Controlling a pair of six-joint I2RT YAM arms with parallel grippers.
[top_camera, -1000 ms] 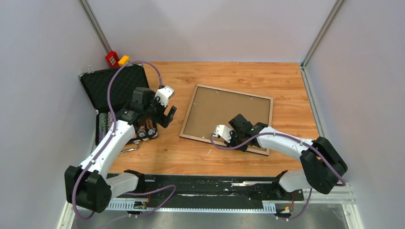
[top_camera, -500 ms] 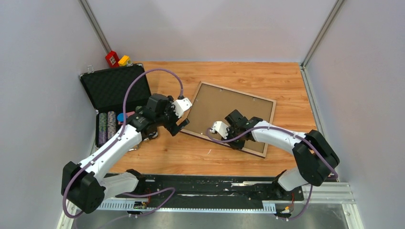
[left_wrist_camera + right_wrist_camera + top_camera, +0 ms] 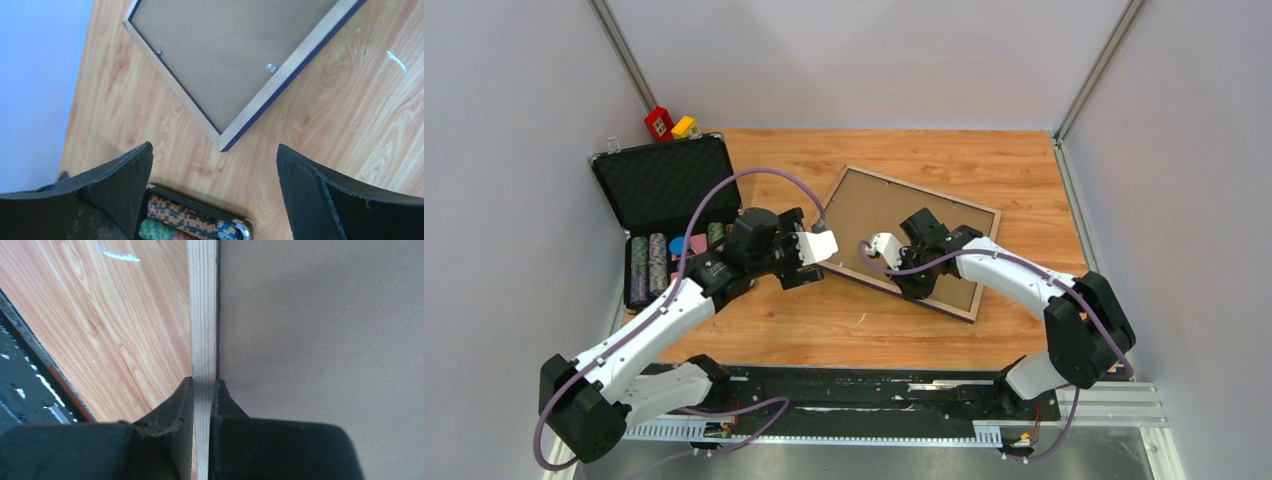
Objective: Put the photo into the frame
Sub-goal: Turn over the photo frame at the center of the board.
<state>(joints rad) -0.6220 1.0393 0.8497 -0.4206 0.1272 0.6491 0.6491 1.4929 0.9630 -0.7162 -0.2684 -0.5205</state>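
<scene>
The frame (image 3: 924, 189) lies back up in the middle of the table, a tan border round a brown backing panel (image 3: 874, 215). My right gripper (image 3: 909, 286) is shut on its near rail; in the right wrist view the gripper (image 3: 204, 382) has its fingers pinching the pale wooden rail (image 3: 202, 315), one on each side. My left gripper (image 3: 810, 267) hangs open just short of the frame's left corner, which shows in the left wrist view as a tan and navy corner (image 3: 222, 142) ahead of the gripper (image 3: 215, 152), whose fingers are spread wide. The photo is out of view.
An open black case (image 3: 664, 185) with rows of poker chips (image 3: 654, 262) stands at the left; its chip end (image 3: 200, 220) lies under my left gripper. Red and yellow blocks (image 3: 667, 124) sit in the far left corner. Grey walls close in both sides.
My left arm has swung right, from over the case to the frame's left corner, still open. My right gripper has pushed away and left with the rail, turning the frame slightly.
</scene>
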